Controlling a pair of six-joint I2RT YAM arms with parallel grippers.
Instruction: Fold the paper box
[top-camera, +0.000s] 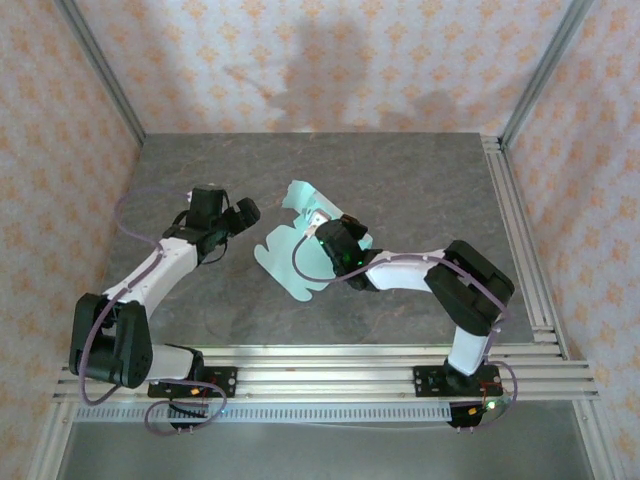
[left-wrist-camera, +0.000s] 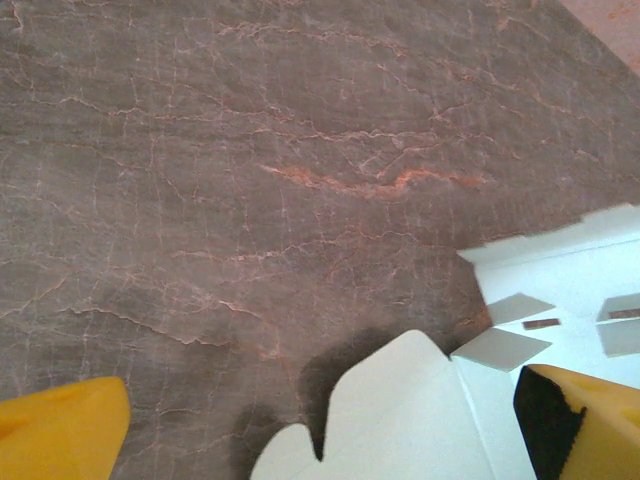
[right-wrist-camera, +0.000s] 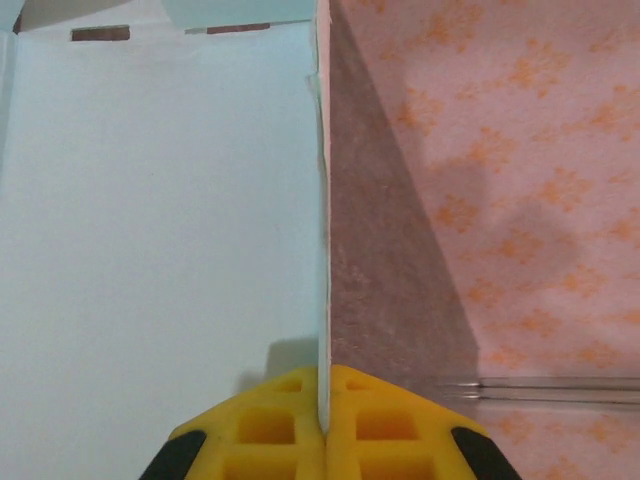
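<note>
The paper box (top-camera: 285, 258) is a pale mint-green die-cut blank, lying partly flat in the middle of the grey table (top-camera: 190, 160) with one flap standing up at the back. My right gripper (top-camera: 326, 234) is shut on a side panel of the blank. In the right wrist view its yellow fingers (right-wrist-camera: 280, 420) pinch the thin card edge-on, at my right gripper (right-wrist-camera: 324, 395), with the paper box (right-wrist-camera: 160, 250) spreading to the left. My left gripper (top-camera: 248, 212) hovers just left of the blank, open and holding nothing. In the left wrist view my left gripper (left-wrist-camera: 320, 400) spans a scalloped flap of the paper box (left-wrist-camera: 400, 420).
Aluminium rails run along the table's right side (top-camera: 520, 230) and its near edge (top-camera: 330, 365). Orange-patterned walls (top-camera: 330, 60) close in the back and both sides. Bare table lies behind and to the left of the blank.
</note>
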